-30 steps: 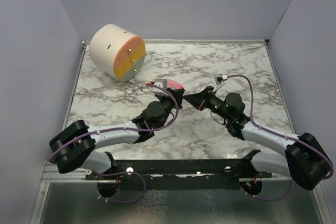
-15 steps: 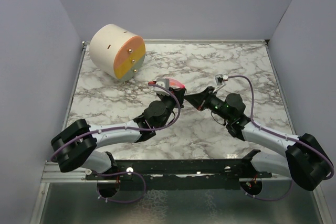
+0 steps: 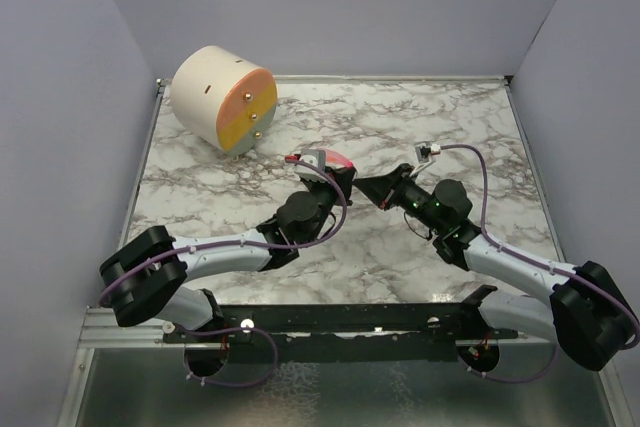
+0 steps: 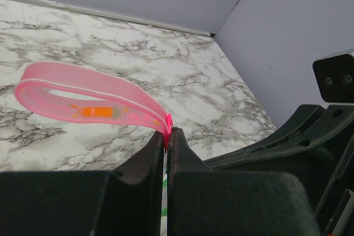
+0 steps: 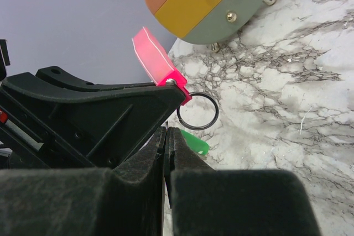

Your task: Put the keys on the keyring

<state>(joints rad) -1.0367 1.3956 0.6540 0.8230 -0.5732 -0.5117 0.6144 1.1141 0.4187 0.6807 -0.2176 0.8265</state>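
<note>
My left jaws (image 4: 167, 134) are clenched on the pink strap (image 4: 94, 111). Best to hold it steady so the black keyring (image 5: 197, 129) just under it doesn't swing, then ease the green key (image 5: 194, 143) on slowly. My right jaws (image 5: 166, 134) are clenched, with the green key at their tip touching the ring. Can't tell if it's pinched. Pink: translucent band, orange mark. Green: small, glossy.

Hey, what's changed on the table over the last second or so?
Very little. The right arm's elbow slid slightly rightward and nearer in the top view, and the left arm's elbow edged right too. Nothing was taken or released: the left gripper stays shut on the pink strip, the right gripper apparently on the green key by the ring. Cylinder unmoved.
</note>
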